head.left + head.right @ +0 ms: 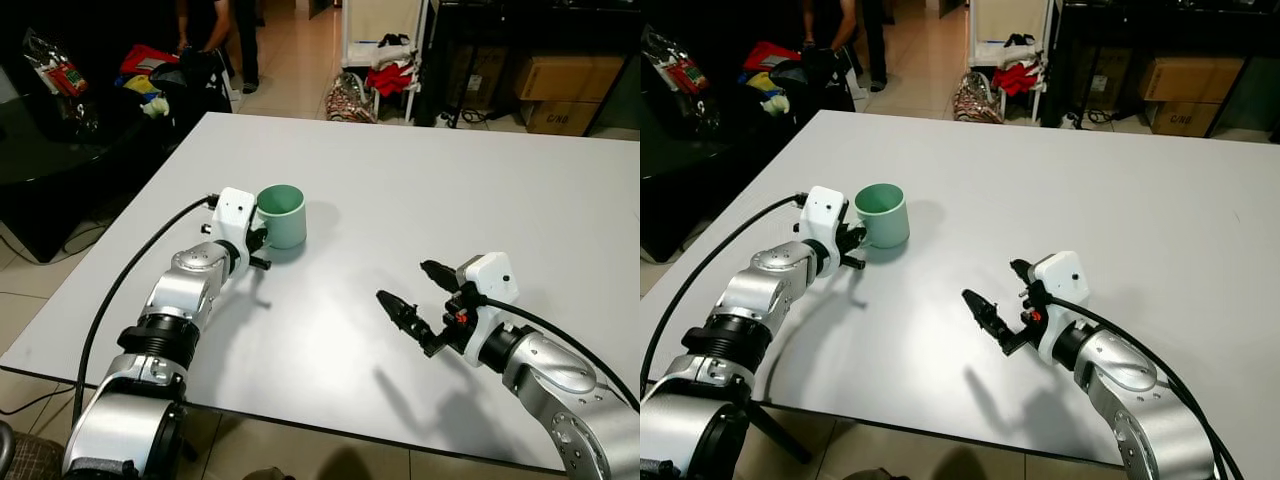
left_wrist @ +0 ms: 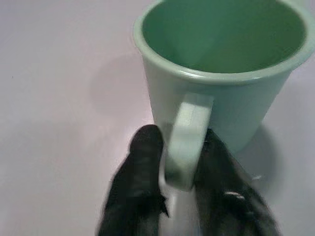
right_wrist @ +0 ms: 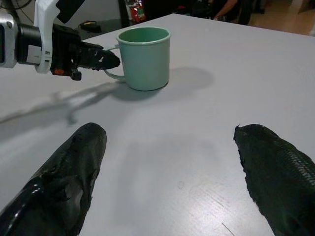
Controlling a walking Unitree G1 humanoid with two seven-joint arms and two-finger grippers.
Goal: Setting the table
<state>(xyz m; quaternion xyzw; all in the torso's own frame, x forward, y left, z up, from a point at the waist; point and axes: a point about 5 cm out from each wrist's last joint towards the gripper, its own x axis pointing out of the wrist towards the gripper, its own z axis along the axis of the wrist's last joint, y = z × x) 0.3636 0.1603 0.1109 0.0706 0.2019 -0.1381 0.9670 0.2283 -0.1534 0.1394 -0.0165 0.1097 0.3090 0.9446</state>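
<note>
Left tool [image 2: 179, 162] is closed on the handle of the mug [image 1: 283, 214], which stands upright on the bench [image 1: 480, 190], while the right tool [image 1: 410, 295] hovers wide open, well apart.

Green mug [image 1: 283, 215] on white table [image 1: 480, 190]

A pale grey desk [image 1: 420, 190] in a cluttered, tiled room.

The desk spans the middle of the frame, its matte top catching soft overhead light and faint shadows. Beige floor tiles [image 1: 290, 60] run away at upper centre. At upper left a dark glossy surface [image 1: 50, 150] sits beside a heap of red and yellow bags [image 1: 150, 70], with a person's legs [image 1: 225, 40] standing behind. A white shelf unit [image 1: 385, 40] holding red cloth stands at upper centre, and cardboard boxes [image 1: 560, 90] sit under dark furniture at upper right.
</note>
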